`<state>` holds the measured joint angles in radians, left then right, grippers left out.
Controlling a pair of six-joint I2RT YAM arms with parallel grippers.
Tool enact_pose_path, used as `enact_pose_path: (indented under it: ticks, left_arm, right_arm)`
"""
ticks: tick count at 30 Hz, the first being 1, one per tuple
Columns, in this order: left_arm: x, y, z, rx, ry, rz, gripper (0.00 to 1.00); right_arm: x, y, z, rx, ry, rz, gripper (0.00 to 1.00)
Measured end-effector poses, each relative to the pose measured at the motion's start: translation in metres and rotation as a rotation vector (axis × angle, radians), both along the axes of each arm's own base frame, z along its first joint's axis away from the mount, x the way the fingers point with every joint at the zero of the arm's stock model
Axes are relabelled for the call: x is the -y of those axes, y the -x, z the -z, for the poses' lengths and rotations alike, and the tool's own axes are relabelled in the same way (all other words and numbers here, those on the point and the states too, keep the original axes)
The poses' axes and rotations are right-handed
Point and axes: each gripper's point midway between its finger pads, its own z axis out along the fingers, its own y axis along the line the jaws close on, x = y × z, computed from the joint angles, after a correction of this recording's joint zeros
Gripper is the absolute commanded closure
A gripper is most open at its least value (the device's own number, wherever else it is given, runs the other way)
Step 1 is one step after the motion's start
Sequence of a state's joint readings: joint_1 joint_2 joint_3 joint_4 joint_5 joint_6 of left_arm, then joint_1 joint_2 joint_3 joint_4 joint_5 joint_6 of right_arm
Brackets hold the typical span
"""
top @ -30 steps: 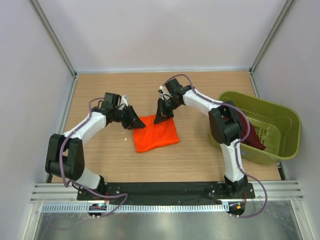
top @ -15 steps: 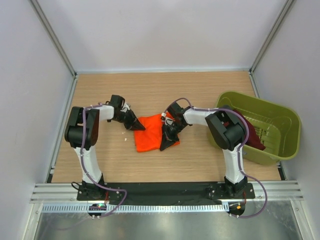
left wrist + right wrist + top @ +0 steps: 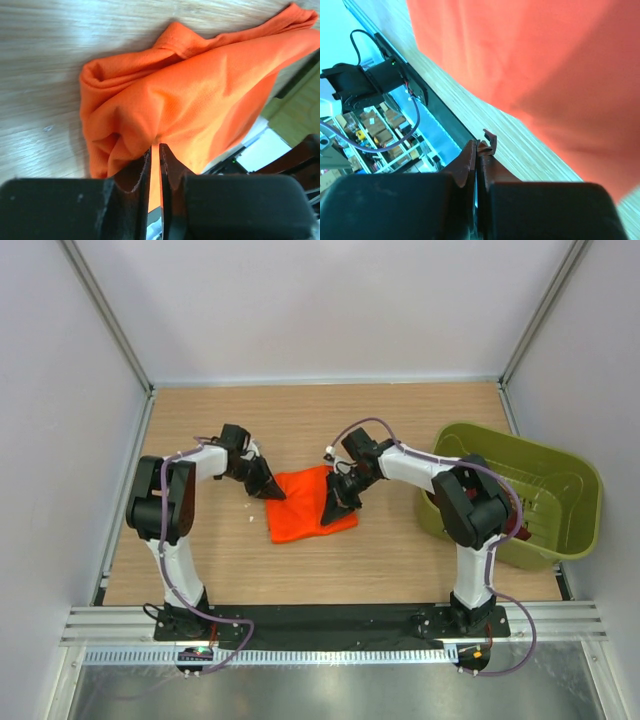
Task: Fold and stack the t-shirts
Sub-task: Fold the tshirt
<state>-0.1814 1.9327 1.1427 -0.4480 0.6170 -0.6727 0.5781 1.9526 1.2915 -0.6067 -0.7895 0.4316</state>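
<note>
The bright orange t-shirt [image 3: 300,512] lies folded on the wooden table, left of centre. My left gripper [image 3: 270,487] is at its far left corner. In the left wrist view my left gripper [image 3: 155,148] is shut on a fold of the orange t-shirt [image 3: 200,95]. My right gripper [image 3: 336,504] is low over the shirt's right part. In the right wrist view my right gripper [image 3: 479,145] is shut with no cloth between the jaws, and the orange t-shirt [image 3: 530,55] fills the view above it. A little of the dark maroon t-shirt [image 3: 516,527] shows in the tub, behind my right arm.
The olive-green plastic tub [image 3: 575,540] stands at the right edge of the table, close to my right arm's elbow. White walls enclose the table at the back and both sides. A black rail [image 3: 320,620] runs along the near edge.
My right gripper swept from the shirt's far edge down across it, then came back a little toward the middle. My left arm drew its elbow in; its gripper stayed at the shirt's left corner.
</note>
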Motion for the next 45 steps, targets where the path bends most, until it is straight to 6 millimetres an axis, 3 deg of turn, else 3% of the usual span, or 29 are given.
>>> enact_pose_path:
  ticks: [4, 10, 15, 17, 21, 25, 28, 31, 34, 39, 45]
  left_arm:
    - [-0.004, 0.003, 0.002, 0.003, -0.028, 0.012, 0.88]
    - [-0.006, 0.005, 0.003, 0.010, -0.039, 0.039, 0.89]
    - [-0.009, 0.003, -0.001, 0.015, -0.066, 0.064, 0.82]
    - [-0.009, 0.002, -0.006, 0.027, -0.087, 0.079, 0.73]
    - [-0.001, 0.000, -0.036, 0.107, -0.121, 0.118, 0.72]
    - [0.029, 0.015, -0.076, 0.204, -0.084, 0.181, 0.78]
    - [0.055, 0.034, -0.087, 0.228, -0.031, 0.228, 0.83]
    - [0.071, 0.061, -0.069, 0.166, 0.013, 0.253, 0.84]
    - [0.065, 0.086, -0.036, 0.053, 0.011, 0.228, 0.85]
    - [0.058, 0.105, 0.004, -0.059, -0.007, 0.210, 0.87]
    - [0.061, 0.101, 0.000, -0.051, 0.009, 0.225, 0.83]
  right_arm:
    - [0.018, -0.008, 0.003, 0.010, 0.020, 0.017, 0.99]
    - [0.060, 0.004, 0.041, -0.037, 0.172, 0.058, 0.99]
    - [0.071, 0.006, 0.049, -0.040, 0.238, 0.067, 0.99]
    - [0.069, 0.006, 0.046, -0.037, 0.239, 0.064, 0.99]
    - [0.064, -0.004, 0.034, -0.010, 0.224, 0.066, 0.99]
    - [0.057, -0.018, 0.011, 0.047, 0.200, 0.073, 0.98]
    - [0.052, -0.035, -0.011, 0.118, 0.188, 0.085, 0.96]
    - [0.050, -0.053, -0.029, 0.193, 0.191, 0.104, 0.95]
    - [0.051, -0.065, -0.037, 0.240, 0.208, 0.125, 0.94]
    - [0.055, -0.072, -0.039, 0.259, 0.234, 0.140, 0.94]
    - [0.058, -0.071, -0.037, 0.255, 0.250, 0.143, 0.94]
